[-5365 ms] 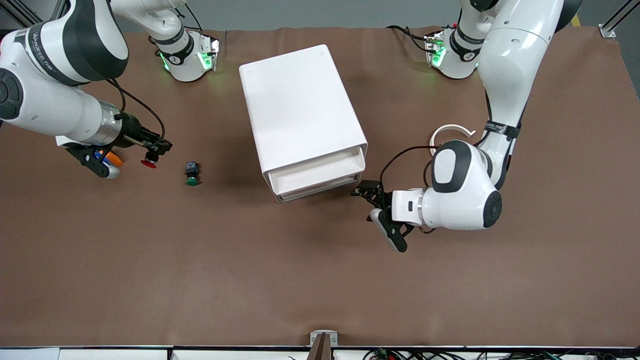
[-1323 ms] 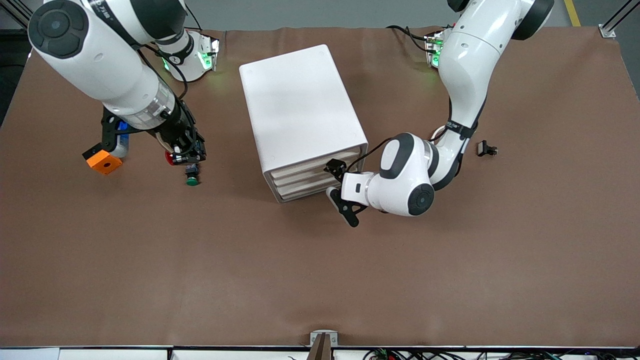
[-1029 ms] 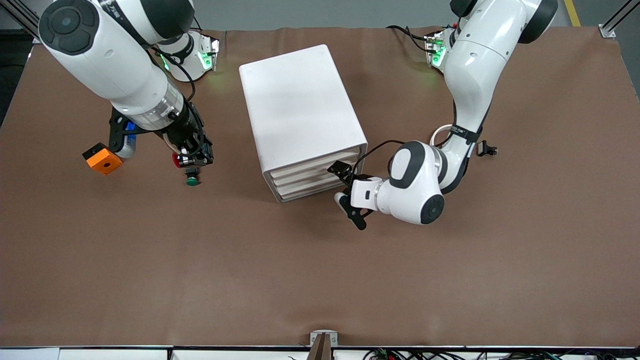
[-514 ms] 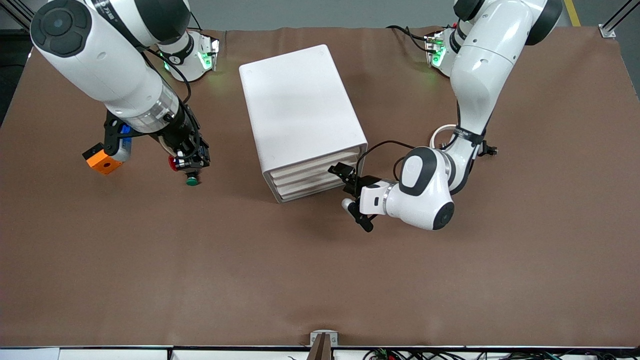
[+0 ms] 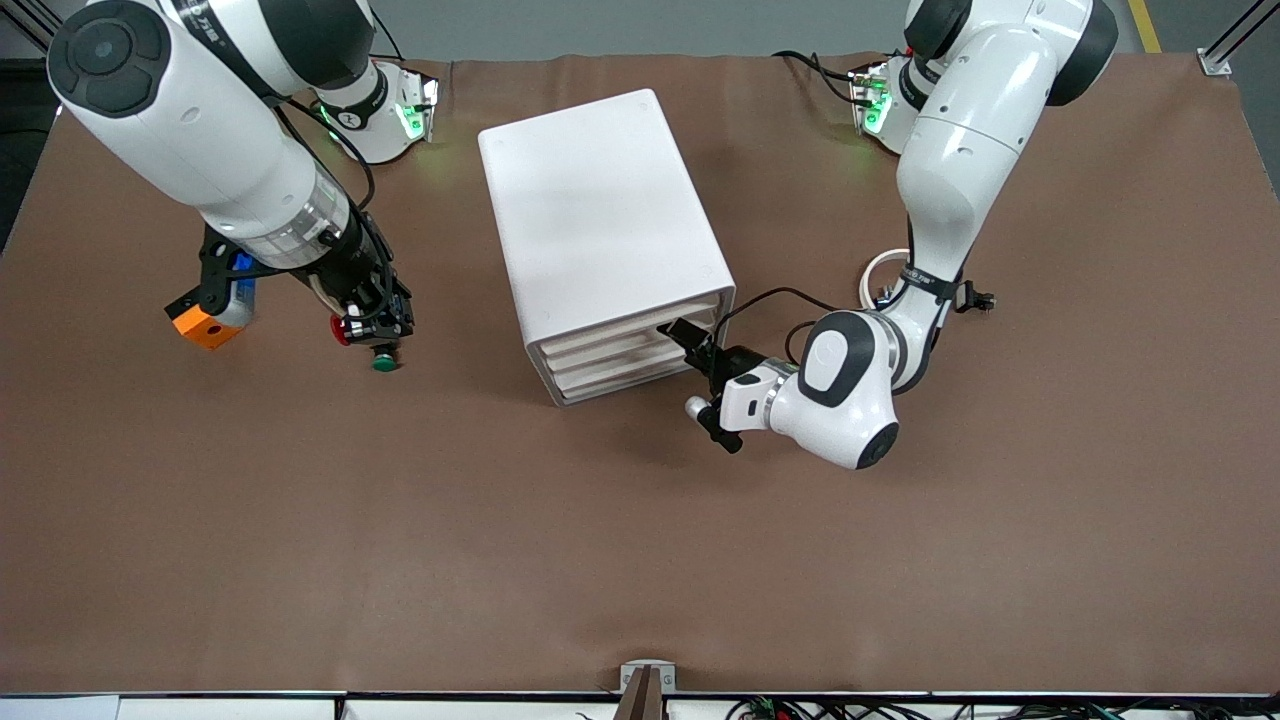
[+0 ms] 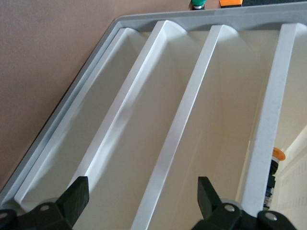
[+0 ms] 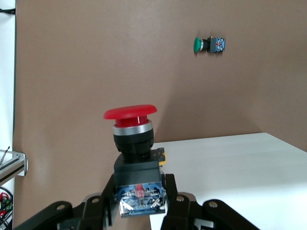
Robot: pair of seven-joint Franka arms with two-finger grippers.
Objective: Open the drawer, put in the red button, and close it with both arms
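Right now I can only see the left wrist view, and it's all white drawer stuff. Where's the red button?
Observer: The right end effector is shut on the red button.
Operator: Is it near the drawers?
Observer: No. It hangs over the table toward the right arm's end, close to the green button.
Operator: Is anything else over there?
Observer: An orange box lies on the table, partly hidden under the right arm and closer still to that end.
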